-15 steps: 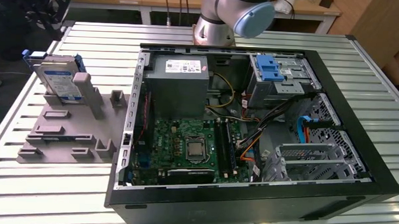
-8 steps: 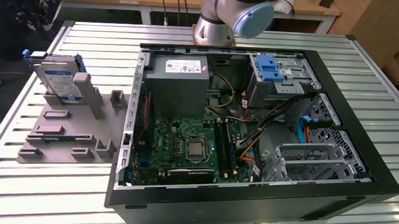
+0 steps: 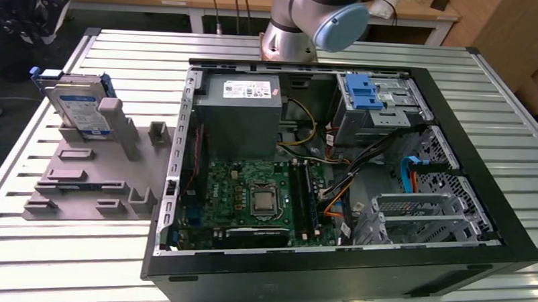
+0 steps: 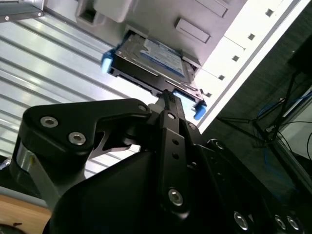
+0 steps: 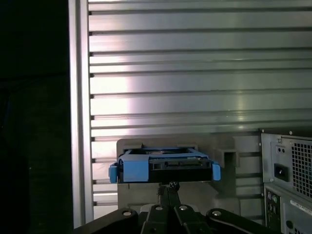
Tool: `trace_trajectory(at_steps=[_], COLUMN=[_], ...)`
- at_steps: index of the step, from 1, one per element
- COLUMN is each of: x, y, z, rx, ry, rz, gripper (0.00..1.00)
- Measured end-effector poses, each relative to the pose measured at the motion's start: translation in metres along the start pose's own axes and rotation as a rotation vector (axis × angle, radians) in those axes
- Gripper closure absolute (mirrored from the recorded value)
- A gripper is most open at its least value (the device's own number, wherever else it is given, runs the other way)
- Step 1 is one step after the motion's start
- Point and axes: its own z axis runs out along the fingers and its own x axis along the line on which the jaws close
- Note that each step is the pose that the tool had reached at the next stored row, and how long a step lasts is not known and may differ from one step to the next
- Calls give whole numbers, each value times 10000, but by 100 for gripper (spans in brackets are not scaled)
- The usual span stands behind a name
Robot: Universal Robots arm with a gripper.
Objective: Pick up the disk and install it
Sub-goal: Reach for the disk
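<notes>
The disk (image 3: 79, 108) stands on edge in a grey holder (image 3: 89, 178) on the exterior view's left, beside the open computer case. It is a silver drive with a blue-and-white label in a blue carrier. Both wrist views look along the black gripper toward it: the disk (image 4: 151, 59) shows its labelled face, and the disk (image 5: 165, 165) shows its upper edge. My gripper (image 4: 168, 97) (image 5: 168, 186) hangs a short way off the disk, apart from it. Its two fingertips are together, with nothing between them.
The open computer case (image 3: 480, 266) takes up the table's middle and right, with a motherboard (image 3: 254, 201), a grey power-supply box (image 3: 244, 103) and a blue caddy (image 3: 365, 94) in the drive bay. The arm's base (image 3: 300, 24) stands behind it. The table (image 3: 68, 265) is slatted metal.
</notes>
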Motion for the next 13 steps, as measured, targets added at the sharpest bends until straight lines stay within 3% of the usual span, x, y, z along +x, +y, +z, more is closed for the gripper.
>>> trace_trajectory(at_steps=[4, 13], x=[154, 166], y=[-17, -18], z=[9, 9], rx=[0, -1], ry=[1, 2], rz=[-11, -11], gripper=[89, 89])
